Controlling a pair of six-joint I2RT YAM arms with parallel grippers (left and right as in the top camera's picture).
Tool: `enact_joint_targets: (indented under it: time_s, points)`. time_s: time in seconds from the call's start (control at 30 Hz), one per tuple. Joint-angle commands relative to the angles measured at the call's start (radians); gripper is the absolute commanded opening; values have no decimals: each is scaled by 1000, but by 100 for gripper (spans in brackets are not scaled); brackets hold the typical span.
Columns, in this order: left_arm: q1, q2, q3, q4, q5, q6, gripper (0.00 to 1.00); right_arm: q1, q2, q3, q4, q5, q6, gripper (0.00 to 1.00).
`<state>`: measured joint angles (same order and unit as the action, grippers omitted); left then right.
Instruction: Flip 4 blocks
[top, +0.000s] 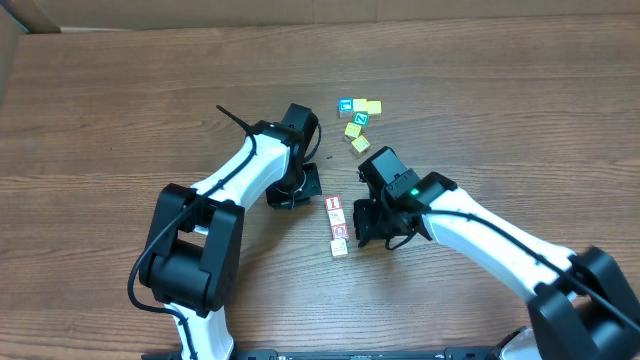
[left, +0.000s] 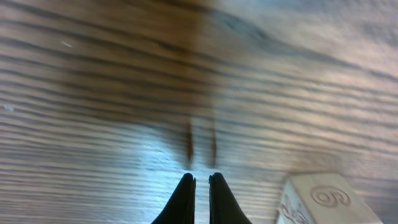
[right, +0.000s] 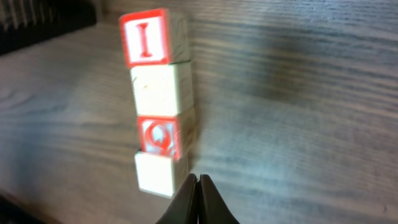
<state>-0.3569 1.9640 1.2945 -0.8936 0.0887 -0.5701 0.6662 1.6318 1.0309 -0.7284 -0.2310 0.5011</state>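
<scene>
Place: robot test bench, most likely a lab.
Surface: wood-grain table (top: 500, 90), filling almost the whole overhead frame.
Machinery: white-and-black left arm (top: 235, 175) and right arm (top: 490, 235), based at the lower edge, with black cables running along them.
Indicator: green light (top: 412, 191) lit on the right arm, right of centre.
Props: red-framed blocks (top: 337, 225) in a row at centre; coloured cubes (top: 358, 118) above them.

Yellow cubes (top: 373, 106) cluster on the wooden table (top: 120, 100); a blue-faced cube (top: 345, 105) beside them.
</scene>
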Motion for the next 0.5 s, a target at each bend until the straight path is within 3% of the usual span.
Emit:
enact_joint_targets:
  time_s: [0.0,0.27,0.47]
  points:
    - [71,11,-10,2,-27,5,4,81,-31,59,-15,68,4,4]
    - [196,11,-10,-39,35,37,4,356,6,77,53,312,132,4]
    - [190,11,-10,-40,35,43,4,418,135,159,35,347,132,4]
